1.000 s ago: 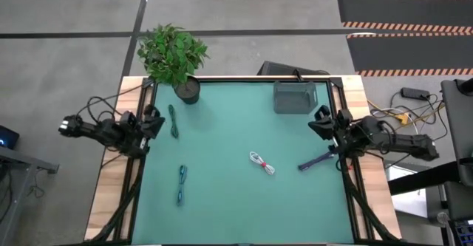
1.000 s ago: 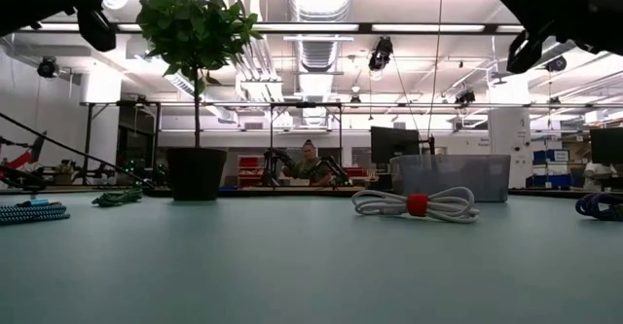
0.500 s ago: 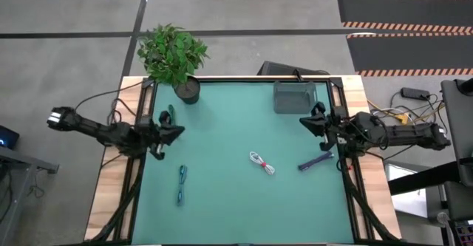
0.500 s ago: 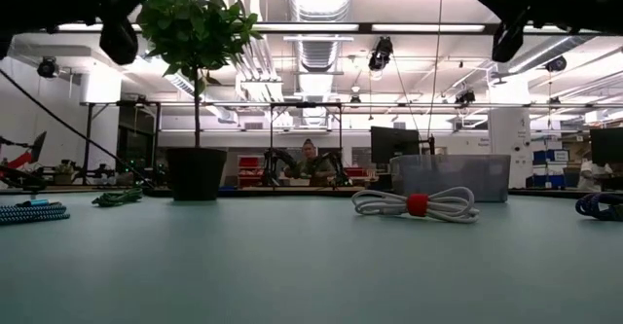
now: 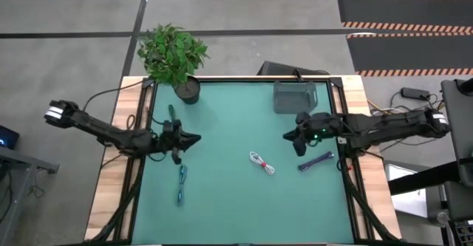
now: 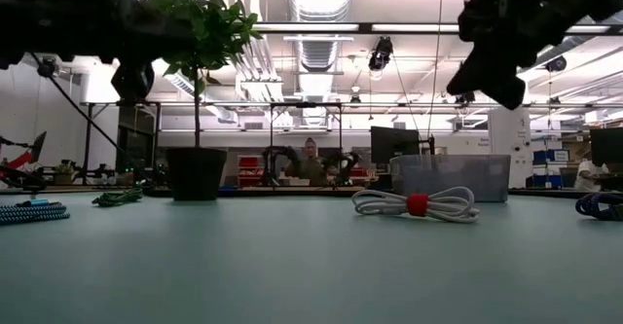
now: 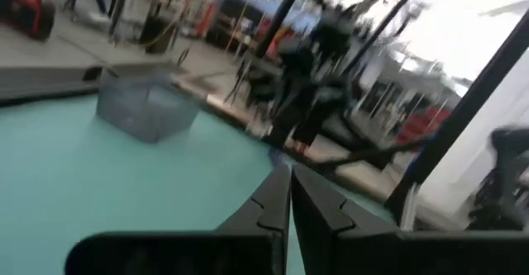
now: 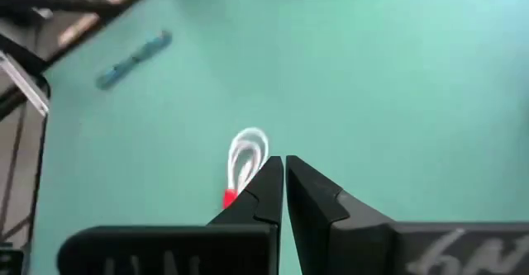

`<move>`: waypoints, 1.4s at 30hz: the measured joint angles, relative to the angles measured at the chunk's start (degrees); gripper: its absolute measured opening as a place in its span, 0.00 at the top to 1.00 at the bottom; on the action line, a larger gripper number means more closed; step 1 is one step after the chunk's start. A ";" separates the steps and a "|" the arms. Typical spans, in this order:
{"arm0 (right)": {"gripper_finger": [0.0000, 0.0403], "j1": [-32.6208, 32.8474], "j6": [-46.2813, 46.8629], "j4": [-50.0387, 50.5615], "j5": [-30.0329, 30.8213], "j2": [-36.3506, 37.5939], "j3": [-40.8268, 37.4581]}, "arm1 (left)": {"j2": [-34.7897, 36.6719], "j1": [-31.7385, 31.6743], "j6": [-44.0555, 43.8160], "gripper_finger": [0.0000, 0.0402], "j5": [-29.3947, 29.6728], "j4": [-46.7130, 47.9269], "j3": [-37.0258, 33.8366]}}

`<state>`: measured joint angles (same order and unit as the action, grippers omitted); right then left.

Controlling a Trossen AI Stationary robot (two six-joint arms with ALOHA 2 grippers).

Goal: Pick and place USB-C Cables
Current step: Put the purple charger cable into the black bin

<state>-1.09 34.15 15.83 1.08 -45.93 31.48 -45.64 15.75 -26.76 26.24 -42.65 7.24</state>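
Fingers on the left gripper [image 5: 194, 137] are pressed together, holding nothing; it hangs over the mat's [image 5: 229, 194] left side, between the green cable [image 5: 173, 120] near the left edge and the light blue cable [image 5: 181, 184] lying closer to the front. Neither is touched. A potted plant [image 5: 174, 56] stands at the back left corner.

Mid-table lies the white cable [image 5: 261, 162] with its red tie, alone, with bare mat all round it. The right wrist view shows it just past that arm's fingers [image 8: 263, 186].

The right gripper [image 5: 288, 137] is also closed and empty, above the mat to the right of the white cable. The dark blue-purple cable [image 5: 315, 162] lies near the right edge, in front of that arm. A clear bin [image 5: 295, 97] sits at the back right. All 4 cables rest on the mat, outside the bin. The front half is mostly bare.

A person [image 6: 310, 162] sits far behind the table.
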 joint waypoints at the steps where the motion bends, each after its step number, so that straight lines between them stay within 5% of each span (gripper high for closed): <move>1: 0.98 0.75 1.06 2.47 -0.01 -1.62 1.37 | -1.33 0.00 -0.37 1.00 0.00 -0.08 0.40; 15: 0.98 14.65 4.00 29.89 -10.16 -19.78 16.03 | -14.21 0.14 -1.42 1.00 -3.12 -0.43 6.92; 23: 0.98 24.55 -4.93 43.55 -10.15 -22.22 16.67 | -14.91 0.15 -1.45 1.00 -3.37 -0.40 7.74; 31: 0.97 25.80 -12.28 46.33 -3.54 -21.83 16.18 | -13.34 0.11 -1.41 1.00 -3.39 -0.58 7.89; 42: 0.67 25.71 -13.22 46.24 1.58 -25.91 16.09 | -13.13 0.11 -1.35 1.00 -3.40 -0.50 7.87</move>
<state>24.62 20.94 62.07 2.66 -71.85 47.56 -58.77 15.86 -28.11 22.84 -43.15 15.11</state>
